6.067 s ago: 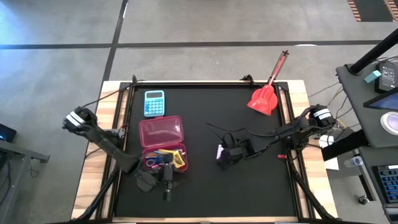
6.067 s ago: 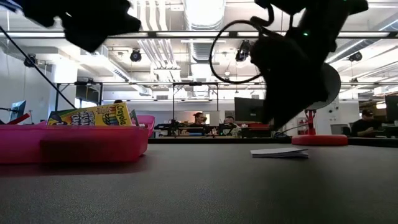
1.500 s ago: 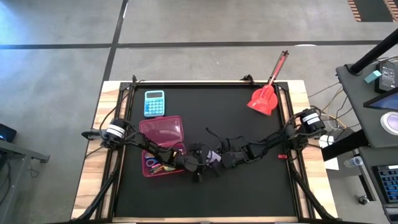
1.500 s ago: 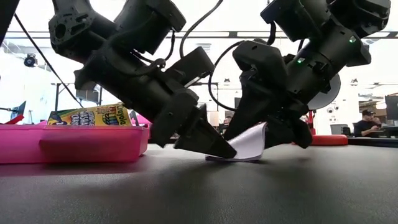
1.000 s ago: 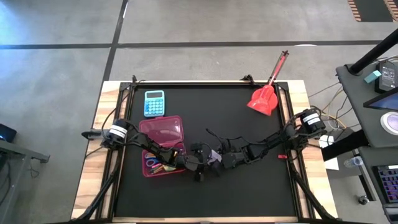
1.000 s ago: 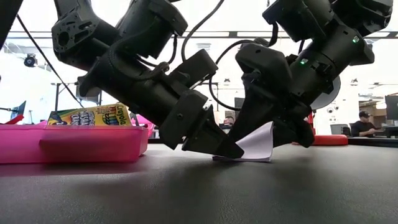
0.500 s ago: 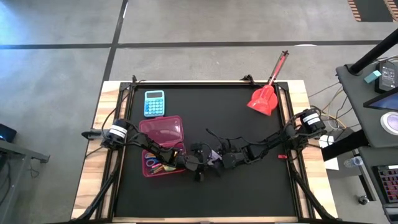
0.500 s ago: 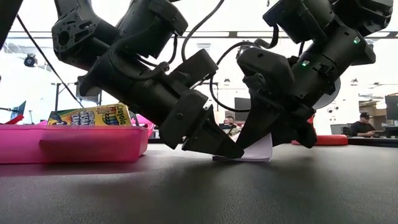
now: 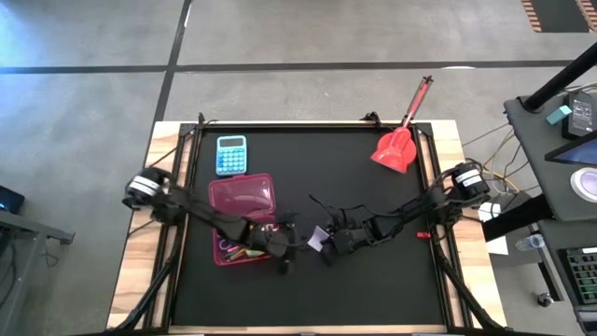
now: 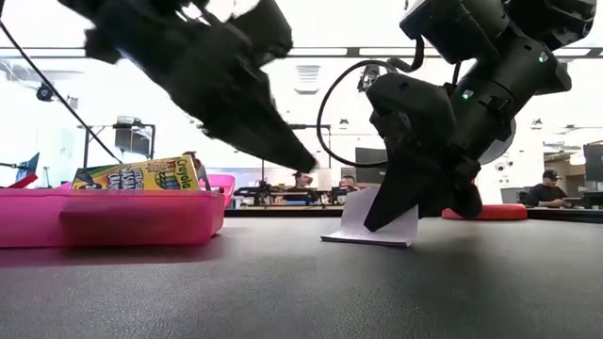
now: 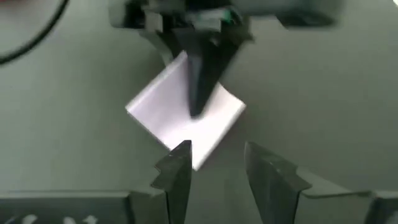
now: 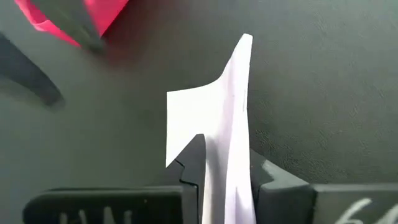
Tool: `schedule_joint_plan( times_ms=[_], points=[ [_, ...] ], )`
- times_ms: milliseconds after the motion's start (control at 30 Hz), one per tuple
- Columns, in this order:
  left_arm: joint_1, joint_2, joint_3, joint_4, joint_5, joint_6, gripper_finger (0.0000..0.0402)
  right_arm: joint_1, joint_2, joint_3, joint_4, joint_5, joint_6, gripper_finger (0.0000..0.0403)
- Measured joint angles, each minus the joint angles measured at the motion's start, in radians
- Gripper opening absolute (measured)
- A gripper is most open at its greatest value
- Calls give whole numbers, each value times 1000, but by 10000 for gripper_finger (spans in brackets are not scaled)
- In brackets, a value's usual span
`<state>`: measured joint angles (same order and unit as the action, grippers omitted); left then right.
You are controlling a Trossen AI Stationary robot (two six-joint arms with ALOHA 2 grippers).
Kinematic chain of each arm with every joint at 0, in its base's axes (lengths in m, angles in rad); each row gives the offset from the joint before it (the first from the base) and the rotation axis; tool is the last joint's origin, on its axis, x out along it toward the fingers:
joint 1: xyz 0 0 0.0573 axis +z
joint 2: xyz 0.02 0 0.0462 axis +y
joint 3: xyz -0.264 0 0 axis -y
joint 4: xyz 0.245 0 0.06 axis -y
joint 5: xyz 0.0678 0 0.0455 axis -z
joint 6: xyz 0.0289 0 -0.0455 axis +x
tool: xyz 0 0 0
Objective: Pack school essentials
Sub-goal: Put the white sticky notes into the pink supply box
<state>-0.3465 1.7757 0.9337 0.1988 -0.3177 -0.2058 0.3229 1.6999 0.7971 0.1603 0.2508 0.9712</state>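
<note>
Your right gripper point(image 12: 225, 180) has just pinched its jaws onto the white notepad point(image 12: 211, 118), lifting 1 edge off the bench point(image 9: 373, 271); your left gripper point(image 11: 214, 177) backed away, jaws apart, empty. Carry it to the pink case point(image 9: 244, 198) next.

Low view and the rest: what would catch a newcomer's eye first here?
The white paper pad at mid-table, one edge lifted and pinched in the right gripper, whose jaws are closed on it. Just left of it hangs the left gripper, jaws open and holding nothing. Further left is the open pink pencil case with a crayon box inside; a blue calculator lies behind it and a red scoop sits at the far right corner.
</note>
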Motion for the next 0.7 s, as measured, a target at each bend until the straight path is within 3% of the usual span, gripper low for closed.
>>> schedule_joint_plan(
  times_ms=[233,700],
  points=[
    [-115,-154,-21,-170,1,-84,132,0,-28,15,4,1,-66,38],
    [-278,-254,-79,-178,-9,-234,132,-2,-29,238,-42,38,-328,38]
  ],
)
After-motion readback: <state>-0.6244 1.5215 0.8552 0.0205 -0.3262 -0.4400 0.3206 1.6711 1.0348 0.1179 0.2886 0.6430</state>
